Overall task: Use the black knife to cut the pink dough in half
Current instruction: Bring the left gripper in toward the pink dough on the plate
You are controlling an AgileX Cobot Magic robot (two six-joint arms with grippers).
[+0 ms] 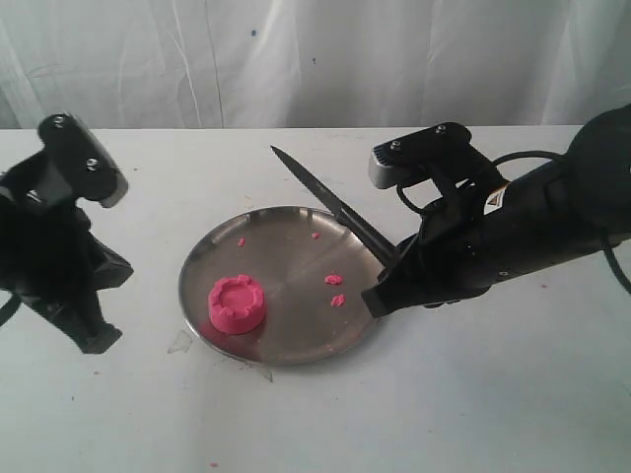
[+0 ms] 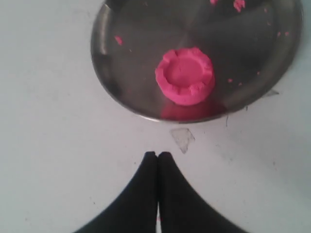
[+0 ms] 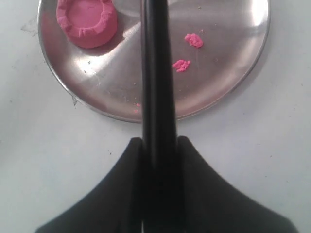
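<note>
Item 1. Your right gripper (image 3: 159,145): fingers clamped on the handle of the black knife (image 1: 330,205), one finger on each flank. In the exterior view the grip sits at the plate's 3 o'clock edge, and the blade runs up toward 11 o'clock, its tip past the rim and clear of the table.

Item 2. Your left gripper (image 2: 158,155): fingers pressed together, holding nothing, moving over bare table just off the plate's rim on the dough side.

Item 3. The pink dough (image 1: 237,304): one whole puck with a crimped raised rim, uncut, seated near the 7 o'clock edge of the steel plate (image 1: 296,340).

Item 4. Pink crumbs (image 1: 334,280): two larger bits right of the plate's centre, smaller specks toward 12 o'clock.

Item 5. Step in hand, as a judgement: knife secured and carried, cut not begun. The blade stands well apart from the dough. Next you need to swing the blade over the puck's middle, level it across the full width, and press straight down. The puck sits close to the rim, so it may slide, and the plate may tip or shift.

Item 6. Not readable: the handle's end is buried in the right gripper; which way the cutting edge faces; the blade tip is cut off in the right wrist view.
</note>
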